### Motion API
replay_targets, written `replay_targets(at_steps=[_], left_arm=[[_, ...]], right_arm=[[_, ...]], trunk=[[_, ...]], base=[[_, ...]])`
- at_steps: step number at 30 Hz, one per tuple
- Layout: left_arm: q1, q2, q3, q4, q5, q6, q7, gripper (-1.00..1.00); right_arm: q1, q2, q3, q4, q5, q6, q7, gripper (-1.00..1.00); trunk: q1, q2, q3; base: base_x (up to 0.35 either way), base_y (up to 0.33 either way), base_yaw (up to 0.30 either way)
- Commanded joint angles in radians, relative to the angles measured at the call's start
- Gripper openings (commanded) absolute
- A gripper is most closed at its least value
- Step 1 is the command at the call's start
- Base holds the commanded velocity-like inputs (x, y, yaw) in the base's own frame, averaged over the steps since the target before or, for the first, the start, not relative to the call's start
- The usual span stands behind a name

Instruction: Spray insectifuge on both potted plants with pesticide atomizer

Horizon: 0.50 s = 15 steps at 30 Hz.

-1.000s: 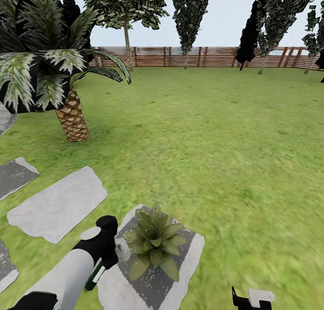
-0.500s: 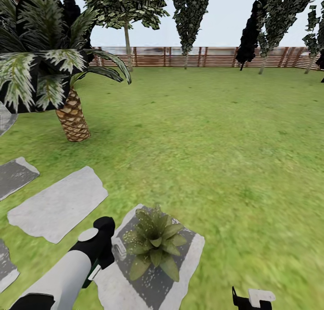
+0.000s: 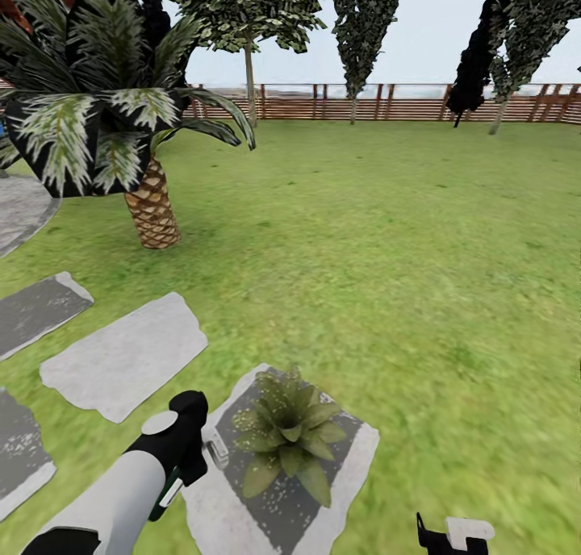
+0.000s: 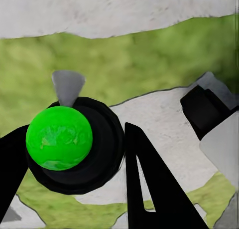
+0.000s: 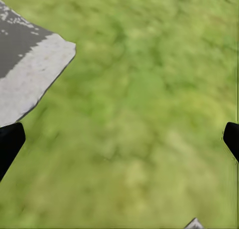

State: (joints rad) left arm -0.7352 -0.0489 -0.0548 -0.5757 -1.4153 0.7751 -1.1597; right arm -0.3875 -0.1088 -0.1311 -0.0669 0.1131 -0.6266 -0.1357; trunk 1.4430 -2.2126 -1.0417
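One potted plant (image 3: 290,438), a rosette of pointed green leaves dotted with white insectifuge specks (image 3: 270,394), stands on a grey stepping stone (image 3: 347,474) low in the head view. My left gripper (image 3: 192,460) hangs just left of it, shut on the pesticide atomizer (image 3: 215,452), whose whitish nozzle points at the leaves. In the left wrist view the atomizer (image 4: 69,144) shows as a dark round body with a bright green top, held between the black fingers (image 4: 149,184). My right gripper (image 5: 119,139) is open over the lawn and appears at the bottom edge (image 3: 453,535).
A striped-leaf palm (image 3: 149,204) stands at the left. More flat stepping stones (image 3: 125,357) lie left of the plant. Open lawn (image 3: 403,256) stretches to a brown slat fence (image 3: 363,103) with trees in front of it.
The whole picture has shifted to the right, so the camera has turned left. My left gripper has dropped slightly and still holds the atomizer beside the plant.
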Motion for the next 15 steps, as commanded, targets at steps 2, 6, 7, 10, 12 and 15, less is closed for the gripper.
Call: replay_targets(at_steps=[2,6,7,10,12,15], left_arm=[[0.000,0.000,0.010,-0.001,-0.007,0.007,0.003,-1.00],[0.001,0.000,0.025,0.005,0.004,0.006,0.059,-1.00],[0.001,0.000,0.026,0.018,0.020,0.006,0.067,-1.00],[0.008,0.000,0.026,0.052,0.040,0.006,0.111,-1.00],[0.013,0.000,0.026,0.072,0.047,0.005,0.151,-1.00],[0.015,0.001,0.027,0.080,0.094,0.004,0.170,-1.00]], right_arm=[[-0.001,0.000,-0.007,0.001,0.011,-0.002,-0.004,1.00],[-0.001,0.000,-0.006,0.001,0.011,-0.001,-0.004,1.00],[-0.001,0.000,-0.006,0.001,0.011,-0.002,-0.004,1.00],[-0.001,0.000,-0.006,0.001,0.011,-0.002,-0.004,1.00],[-0.001,0.000,-0.006,0.001,0.011,-0.002,-0.004,1.00],[-0.001,0.001,-0.005,0.001,0.010,-0.001,-0.004,1.00]], trunk=[[0.000,0.000,-0.001],[0.000,0.000,-0.001],[0.000,0.000,-0.001],[0.000,0.000,-0.001],[0.000,0.000,-0.001],[0.000,0.000,-0.001]], base=[[0.000,-0.215,0.002],[0.000,-0.199,0.001],[0.000,-0.064,0.000],[0.000,-0.028,0.000],[0.000,-0.010,0.000],[0.000,-0.155,0.000]])
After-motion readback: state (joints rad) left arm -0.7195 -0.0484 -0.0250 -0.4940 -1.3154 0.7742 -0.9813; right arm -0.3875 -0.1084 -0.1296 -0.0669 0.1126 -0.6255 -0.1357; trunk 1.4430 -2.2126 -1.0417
